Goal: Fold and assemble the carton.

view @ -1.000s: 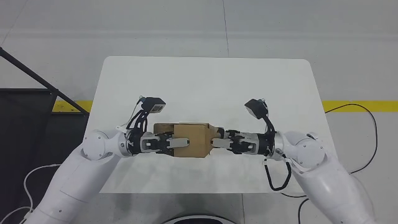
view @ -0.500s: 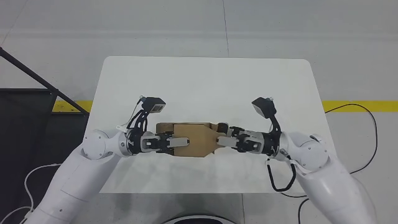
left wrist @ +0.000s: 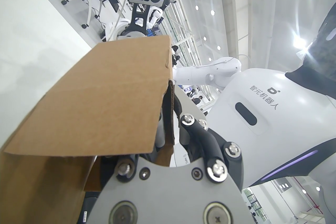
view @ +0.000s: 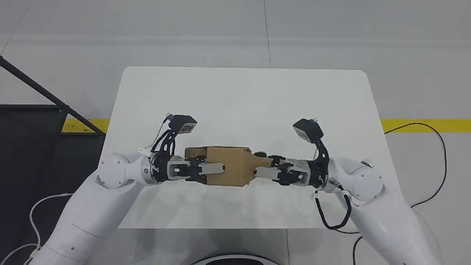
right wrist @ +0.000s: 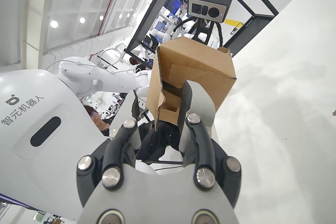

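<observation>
Well, the brown cardboard carton (view: 232, 165) is held toward the 6 o'clock edge of the white bench (view: 243, 96), lying lengthwise from 9 to 3 o'clock between the two arms. It is held well above the bench. It is folded into a box shape, with flaps loose at its ends.

The left gripper (view: 210, 168) comes in from 9 o'clock. Its fingers (view: 215, 168) are clamped on the carton's wall at that end, with one white finger lying along the top face and the other hidden beneath the cardboard.

The right gripper (view: 260, 171) meets the carton at its 3 o'clock end, where a flap narrows to a point. Its fingers (right wrist: 195, 96) are apart and straddle the end flaps. One stands clear of the carton's outer face, while the other stands just clear of the corrugated edge, with a sliver of gap showing between them.
</observation>
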